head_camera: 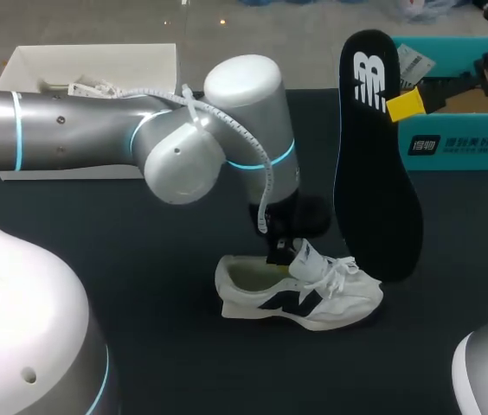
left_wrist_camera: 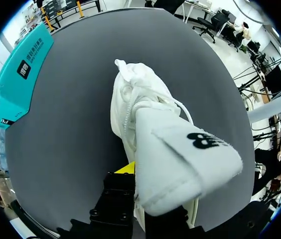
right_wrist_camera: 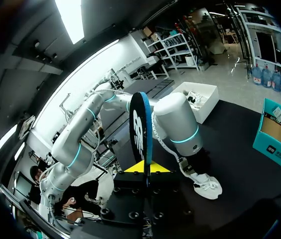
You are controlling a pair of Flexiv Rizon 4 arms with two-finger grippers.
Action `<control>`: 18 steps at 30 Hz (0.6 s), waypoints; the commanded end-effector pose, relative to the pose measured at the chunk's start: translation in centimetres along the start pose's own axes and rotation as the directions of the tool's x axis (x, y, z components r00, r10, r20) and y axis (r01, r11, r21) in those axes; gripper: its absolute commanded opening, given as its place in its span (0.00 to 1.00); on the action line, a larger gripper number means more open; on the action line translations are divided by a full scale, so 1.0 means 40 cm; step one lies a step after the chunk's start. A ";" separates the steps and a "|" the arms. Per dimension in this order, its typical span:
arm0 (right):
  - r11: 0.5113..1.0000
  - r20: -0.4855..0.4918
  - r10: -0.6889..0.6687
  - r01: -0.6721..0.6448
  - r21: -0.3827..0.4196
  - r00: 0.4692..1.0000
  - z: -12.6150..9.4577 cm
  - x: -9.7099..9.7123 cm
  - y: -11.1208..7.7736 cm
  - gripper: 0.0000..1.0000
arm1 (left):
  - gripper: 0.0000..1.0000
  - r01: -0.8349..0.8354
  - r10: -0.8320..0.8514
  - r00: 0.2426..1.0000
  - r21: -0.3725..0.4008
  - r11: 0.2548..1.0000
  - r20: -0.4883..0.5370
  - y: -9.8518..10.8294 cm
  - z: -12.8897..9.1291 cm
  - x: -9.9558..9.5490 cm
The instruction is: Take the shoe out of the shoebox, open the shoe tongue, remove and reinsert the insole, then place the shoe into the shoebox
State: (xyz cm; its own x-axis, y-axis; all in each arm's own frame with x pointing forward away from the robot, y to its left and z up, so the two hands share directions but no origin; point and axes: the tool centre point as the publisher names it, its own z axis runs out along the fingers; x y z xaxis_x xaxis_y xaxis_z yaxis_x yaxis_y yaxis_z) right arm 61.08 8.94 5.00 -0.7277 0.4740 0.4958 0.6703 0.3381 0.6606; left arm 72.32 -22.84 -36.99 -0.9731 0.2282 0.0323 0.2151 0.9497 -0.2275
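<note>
A white sneaker [head_camera: 300,292] with a dark side logo lies on its sole on the black table, toe to the right. My left gripper [head_camera: 284,257] comes down over its opening and is shut on the white tongue [left_wrist_camera: 180,159], which stands lifted up; one yellow fingertip [left_wrist_camera: 125,168] shows beside it. The sneaker's laced front [left_wrist_camera: 130,99] stretches ahead of that gripper. At the upper right, my right gripper [head_camera: 406,105] is shut on the black insole [head_camera: 374,164], which hangs upright in the air. In the right wrist view the insole [right_wrist_camera: 141,127] is seen at a slant between the yellow tips [right_wrist_camera: 143,167].
The open teal shoebox [head_camera: 465,145] stands at the back right, behind the insole. A white box [head_camera: 28,65] sits at the back left, partly behind my left arm [head_camera: 97,130]. Bare black table lies in front of the sneaker.
</note>
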 end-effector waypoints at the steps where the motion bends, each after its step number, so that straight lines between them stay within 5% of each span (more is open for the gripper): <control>1: 1.000 -0.001 0.001 -0.001 0.003 1.000 0.003 -0.001 0.004 0.00 | 0.00 0.000 0.000 1.000 0.000 1.000 0.003 0.003 -0.001 0.003; 3: 1.000 -0.001 0.001 -0.001 0.003 1.000 0.003 -0.001 0.004 0.00 | 0.00 0.000 0.000 1.000 0.000 1.000 0.003 0.003 -0.001 0.003; 5: 1.000 -0.001 0.001 -0.001 0.003 1.000 0.003 -0.001 0.004 0.00 | 0.00 -0.095 0.093 0.989 -0.019 0.995 -0.111 0.018 -0.006 -0.021; 9: 1.000 -0.001 0.001 -0.001 0.003 1.000 0.003 -0.001 0.004 0.00 | 0.00 -0.283 0.291 0.915 0.071 0.957 -0.278 0.049 0.004 -0.065; 10: 1.000 -0.001 0.001 -0.001 0.003 1.000 0.003 -0.001 0.004 0.00 | 0.00 -0.345 0.348 0.869 0.072 0.936 -0.353 0.054 0.006 -0.073; 15: 1.000 -0.001 0.001 -0.001 0.003 1.000 0.003 -0.001 0.004 0.00 | 0.00 -0.614 0.608 0.675 0.140 0.777 -0.418 0.072 -0.027 -0.076; 16: 1.000 -0.001 0.001 -0.001 0.003 1.000 0.003 -0.001 0.004 0.00 | 0.00 -0.699 0.687 0.564 0.178 0.692 -0.458 0.072 -0.036 -0.074; 18: 1.000 -0.001 0.001 -0.001 0.003 1.000 0.003 -0.001 0.004 0.00 | 0.00 -0.748 0.733 0.487 0.206 0.630 -0.476 0.078 -0.060 -0.073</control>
State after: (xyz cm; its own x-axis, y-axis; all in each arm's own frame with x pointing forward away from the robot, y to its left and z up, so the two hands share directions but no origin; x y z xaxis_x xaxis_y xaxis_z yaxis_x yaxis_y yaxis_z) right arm 61.08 8.95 4.99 -0.7278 0.4739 0.4958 0.6702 0.3381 0.6607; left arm 75.35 -20.35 -37.00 -0.7954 0.5808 0.1734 0.5267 0.8039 -0.2763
